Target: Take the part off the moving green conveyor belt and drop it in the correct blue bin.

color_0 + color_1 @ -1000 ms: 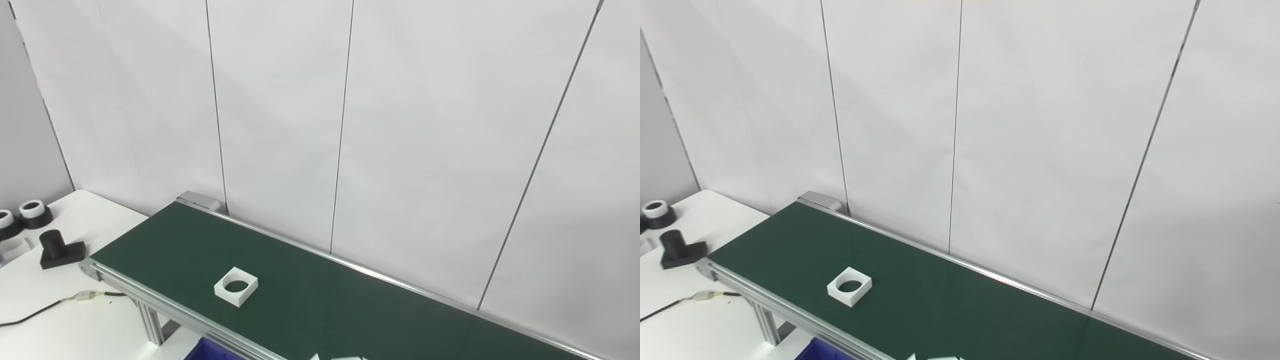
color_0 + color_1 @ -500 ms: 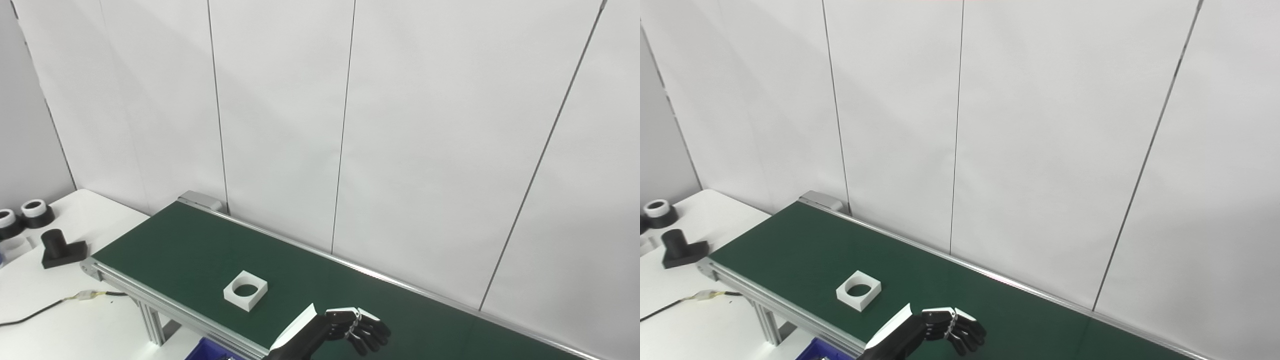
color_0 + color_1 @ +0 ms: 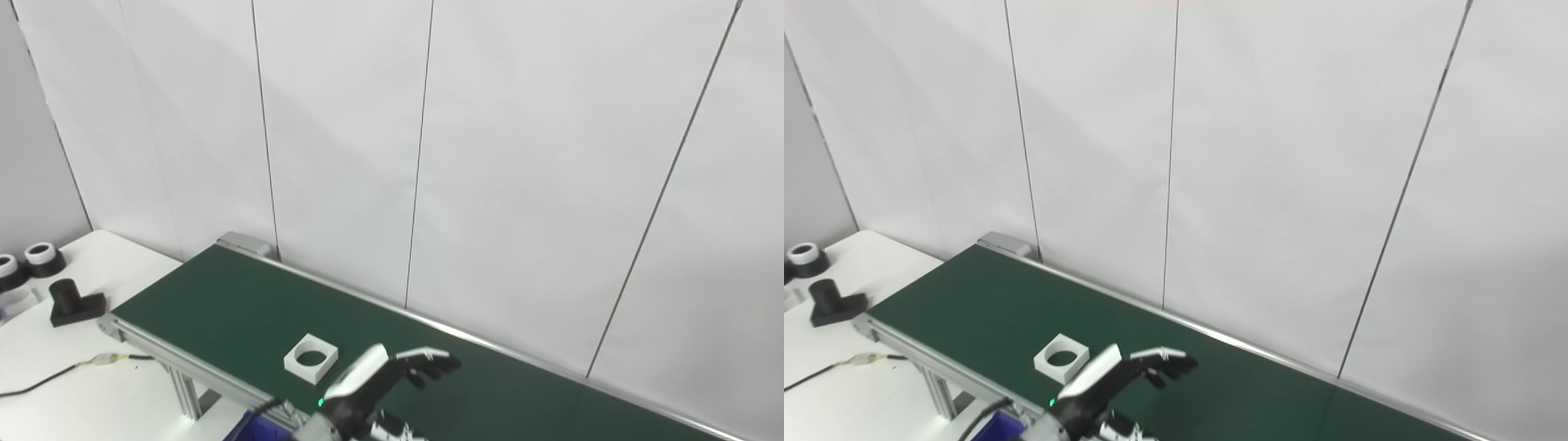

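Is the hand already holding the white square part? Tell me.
No, the left hand hangs open over the green belt, apart from the white square part lying beside it.

I stand in what looks like a lab or factory test cell. A green conveyor belt point(image 3: 257, 312) on a bare aluminium frame point(image 3: 184, 383) runs slantwise before me, close against a wall of plain white panels point(image 3: 502, 159) with thin dark seams. At its end is a white bench point(image 3: 73, 380) with a loose cable point(image 3: 43, 383) across it, a black machined part point(image 3: 72, 302) and black-and-white rings point(image 3: 41, 258) set out like samples. A blue bin point(image 3: 245, 430) shows at the lower edge, under the belt's near rail.
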You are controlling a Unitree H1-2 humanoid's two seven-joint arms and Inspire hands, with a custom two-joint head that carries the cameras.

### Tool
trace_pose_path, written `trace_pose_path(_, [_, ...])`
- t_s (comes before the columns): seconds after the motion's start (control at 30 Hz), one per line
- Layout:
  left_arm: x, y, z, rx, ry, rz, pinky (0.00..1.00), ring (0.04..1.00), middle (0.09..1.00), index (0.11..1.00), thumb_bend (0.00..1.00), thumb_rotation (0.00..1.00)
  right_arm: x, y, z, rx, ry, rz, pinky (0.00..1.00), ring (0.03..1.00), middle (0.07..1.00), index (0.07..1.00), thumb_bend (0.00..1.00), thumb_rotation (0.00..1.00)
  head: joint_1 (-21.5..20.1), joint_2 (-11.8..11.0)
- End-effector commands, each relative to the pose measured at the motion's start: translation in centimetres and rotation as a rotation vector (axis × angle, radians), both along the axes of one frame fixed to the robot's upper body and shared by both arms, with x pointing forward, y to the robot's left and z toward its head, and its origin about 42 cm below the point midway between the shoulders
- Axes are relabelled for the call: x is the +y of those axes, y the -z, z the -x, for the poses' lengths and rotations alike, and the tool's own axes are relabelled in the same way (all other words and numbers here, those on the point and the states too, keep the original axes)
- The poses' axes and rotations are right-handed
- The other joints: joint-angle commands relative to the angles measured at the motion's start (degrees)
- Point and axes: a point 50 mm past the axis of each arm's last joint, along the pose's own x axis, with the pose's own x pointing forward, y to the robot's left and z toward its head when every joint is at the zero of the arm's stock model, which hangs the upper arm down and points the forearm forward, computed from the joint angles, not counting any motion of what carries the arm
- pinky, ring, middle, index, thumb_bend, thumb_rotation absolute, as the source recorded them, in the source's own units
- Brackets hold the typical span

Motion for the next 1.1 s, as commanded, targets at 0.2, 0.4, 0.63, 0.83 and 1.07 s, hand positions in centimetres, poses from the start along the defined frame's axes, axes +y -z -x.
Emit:
trace_pose_path(0.2, [2.7, -1.9, -3.0, -0.035, -0.019, -0.093, 0.67, 0.746, 0.789, 0.796, 0.79, 0.05, 0.4, -2.0, -0.7, -0.115, -0.014, -0.032, 0.69, 0.755, 0.806, 0.909, 0.55, 0.68, -0.97, 1.54])
trace_pose_path(0.4, [3.7, -2.1, -4.0, -0.043, -0.036, -0.148, 0.64, 0.737, 0.788, 0.796, 0.81, 0.03, 0.5, -2.2, -0.7, -0.124, -0.017, -0.034, 0.69, 0.753, 0.807, 0.91, 0.57, 0.69, -1.27, 2.8])
trace_pose_path(0.63, [5.3, -2.3, -4.8, -0.019, -0.061, -0.21, 0.66, 0.742, 0.802, 0.808, 0.82, 0.04, 0.3, -2.4, -0.7, -0.131, -0.018, -0.03, 0.69, 0.755, 0.802, 0.904, 0.56, 0.66, -1.74, 3.94])
trace_pose_path(0.83, [5.7, -3.0, -5.0, 0.009, -0.074, -0.302, 0.67, 0.783, 0.814, 0.792, 0.86, 0.03, 0.1, -2.6, -0.7, -0.136, -0.019, -0.029, 0.69, 0.748, 0.796, 0.893, 0.59, 0.65, -2.1, 4.78])
trace_pose_path(1.07, [5.7, -3.7, -5.7, 0.073, -0.043, -0.468, 0.76, 0.842, 0.833, 0.785, 0.86, 0.03, -0.4, -2.8, -0.8, -0.141, -0.025, -0.028, 0.68, 0.741, 0.794, 0.888, 0.62, 0.65, -2.34, 5.33])
